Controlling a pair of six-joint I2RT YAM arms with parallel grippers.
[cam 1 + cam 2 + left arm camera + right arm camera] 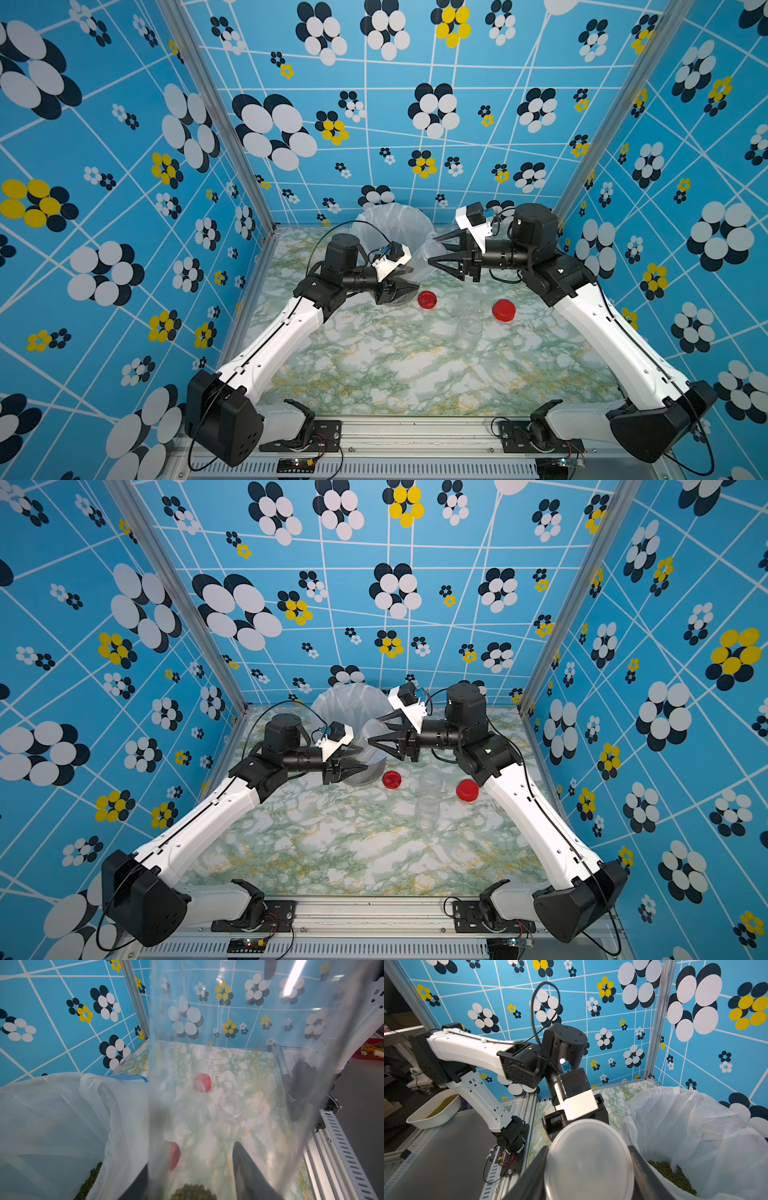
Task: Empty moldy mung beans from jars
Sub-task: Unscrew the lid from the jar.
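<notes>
**Third jar in hand, lid gripped, pour not yet made**

Farthest in front of the bucket, on the tabletop, one empty jar stands open. A second empty jar stands a little closer to the bucket, between a red lid and a second red lid. Those two jars look finished to me.

Just in front of the bucket, my left fingers are clamped round the slim jar. My right fingers are clenched on its clear lid. The mung beans sit in a clump at the jar's base, down by my left fingers. I judge I am uncapping the last jar. Next I must draw the lid well clear, bring the jar's mouth over the bucket and tip it past level. The smooth wall will need a firm grip.

Inside the bucket, dumped beans lie at the bottom of the white bag.

I cannot tell whether the lid is still threaded on. In both top views clear plastic blends into the bag, and in the right wrist view the lid hides the jar. The left wrist view's edge cuts off the clump of beans.
</notes>
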